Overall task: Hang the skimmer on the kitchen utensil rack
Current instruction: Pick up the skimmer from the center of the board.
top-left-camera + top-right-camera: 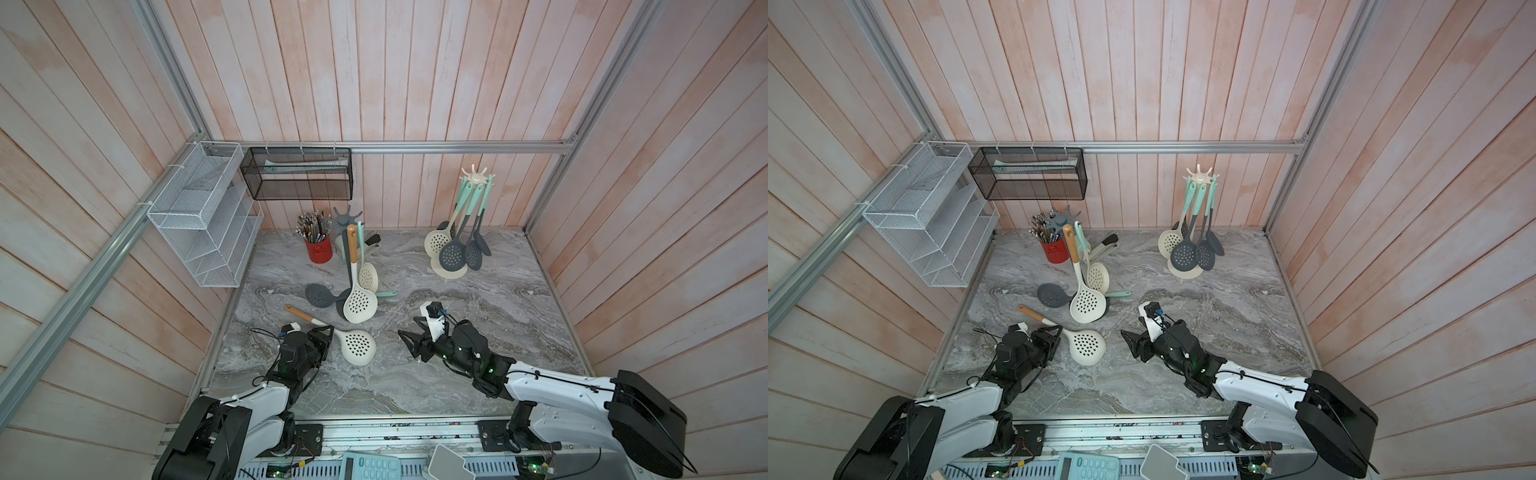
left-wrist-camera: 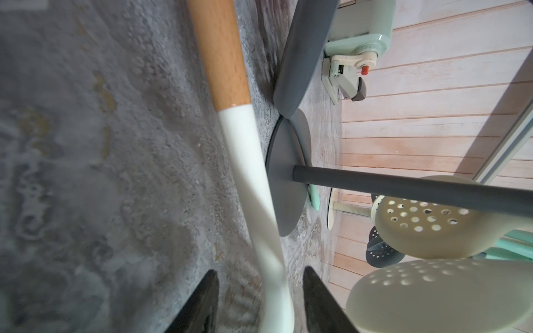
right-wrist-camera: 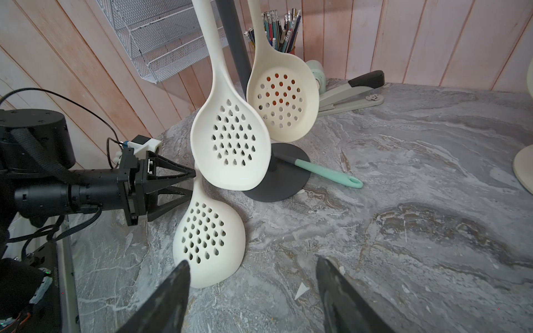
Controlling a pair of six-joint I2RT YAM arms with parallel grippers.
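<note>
- Skimmer (image 1: 359, 347) (image 1: 1087, 345): cream perforated bowl and wooden handle. It lies flat on the marble table (image 1: 478, 365) at about 9 o'clock from the table's centre, with the handle pointing toward 10 o'clock.
- Left gripper (image 1: 329, 336) (image 3: 193, 183): jaws apart, straddling the skimmer's white neck (image 2: 245, 161). In the left wrist view bare table shows on both sides of the neck, so neither finger touches it. The handle's end is cut off there and the bowl is out of view.
- Right gripper (image 1: 405, 343) (image 3: 252, 261): near the table's centre, jaws wide apart with nothing between them.
- Grey utensil rack (image 1: 346, 219) (image 3: 271, 184): upright at about 11 o'clock. Two hung cream skimmers (image 1: 359, 305) hide most of its pole in the top right view. Which hooks carry them cannot be made out.
- Grey skimmer (image 1: 319, 295): lies at the rack's base, its middle hidden behind a hung bowl.
- Cream rack (image 1: 476, 176): loaded, at about 1 o'clock. Only its edge shows in the right wrist view.
</note>
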